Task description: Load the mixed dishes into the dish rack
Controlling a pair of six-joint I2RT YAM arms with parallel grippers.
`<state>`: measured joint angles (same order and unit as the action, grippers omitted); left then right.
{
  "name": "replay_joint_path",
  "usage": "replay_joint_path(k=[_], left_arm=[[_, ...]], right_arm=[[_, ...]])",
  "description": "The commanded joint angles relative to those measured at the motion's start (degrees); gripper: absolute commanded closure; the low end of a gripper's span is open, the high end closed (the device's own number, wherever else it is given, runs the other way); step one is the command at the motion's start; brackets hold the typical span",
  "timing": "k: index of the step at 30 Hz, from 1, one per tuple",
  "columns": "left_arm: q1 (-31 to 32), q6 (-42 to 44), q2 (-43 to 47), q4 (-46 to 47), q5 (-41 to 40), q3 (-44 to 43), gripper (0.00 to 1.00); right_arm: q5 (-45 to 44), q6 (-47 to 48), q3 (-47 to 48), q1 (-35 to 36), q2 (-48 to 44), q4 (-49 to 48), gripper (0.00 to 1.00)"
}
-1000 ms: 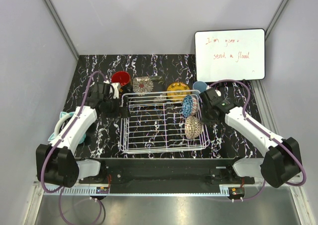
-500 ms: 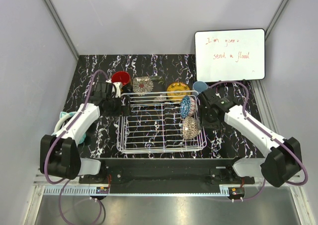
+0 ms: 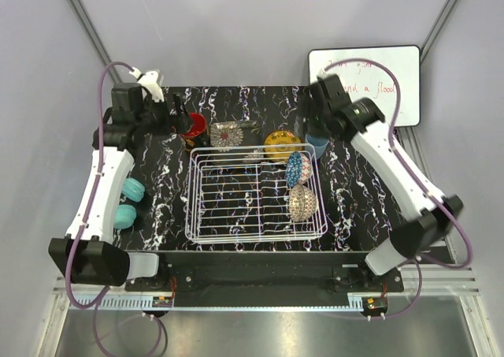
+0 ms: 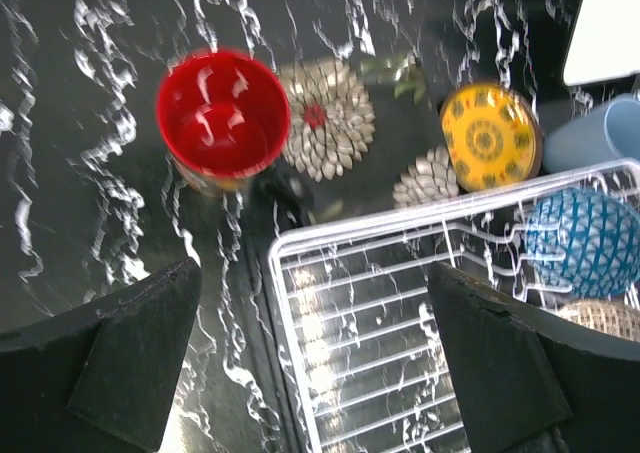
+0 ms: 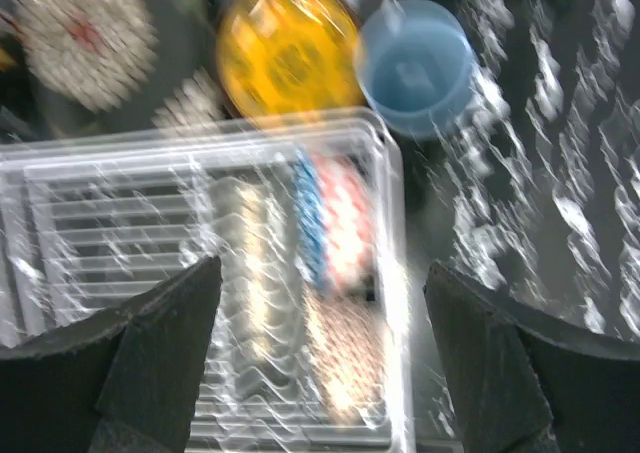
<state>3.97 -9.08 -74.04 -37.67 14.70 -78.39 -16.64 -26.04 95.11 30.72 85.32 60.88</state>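
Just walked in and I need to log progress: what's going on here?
The white wire dish rack is partly loaded. The blue bowl and beige-brown bowl stand on edge at its right end. The red mug, floral saucer, yellow plate and light blue cup sit on the table behind it. The left pincer hovers open near the mug, the right pincer open near the cup; neither holds anything.

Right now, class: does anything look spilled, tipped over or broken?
Nothing stands out. The blue bowl and beige-brown bowl stand on edge in the dish rack; the red mug and light blue cup sit upright.
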Motion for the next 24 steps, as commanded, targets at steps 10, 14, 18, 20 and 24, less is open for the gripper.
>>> replay_joint_path(k=[10, 14, 18, 20, 24], left_arm=[[-6.3, -0.6, -12.8, 5.8, -3.4, -10.9, 0.01], [-6.4, -0.2, -13.0, 10.5, 0.1, -5.5, 0.01], [-6.5, -1.7, -16.0, 13.8, 4.3, -5.2, 0.01], [-6.5, -2.4, -19.0, 13.9, 4.7, -7.2, 0.01], [-6.6, -3.1, -21.5, 13.6, 4.4, -8.5, 0.01]], right_arm=[[28.7, -3.1, 60.9, -8.6, 59.1, -15.4, 0.25], [31.0, -2.6, 64.9, -10.1, 65.4, -16.1, 0.27], [31.5, -2.1, 61.3, -10.7, 65.9, -17.3, 0.26], [32.8, -2.2, 59.2, -10.8, 65.8, -17.3, 0.27], [35.6, -2.6, 57.5, -10.9, 67.2, -18.0, 0.30]])
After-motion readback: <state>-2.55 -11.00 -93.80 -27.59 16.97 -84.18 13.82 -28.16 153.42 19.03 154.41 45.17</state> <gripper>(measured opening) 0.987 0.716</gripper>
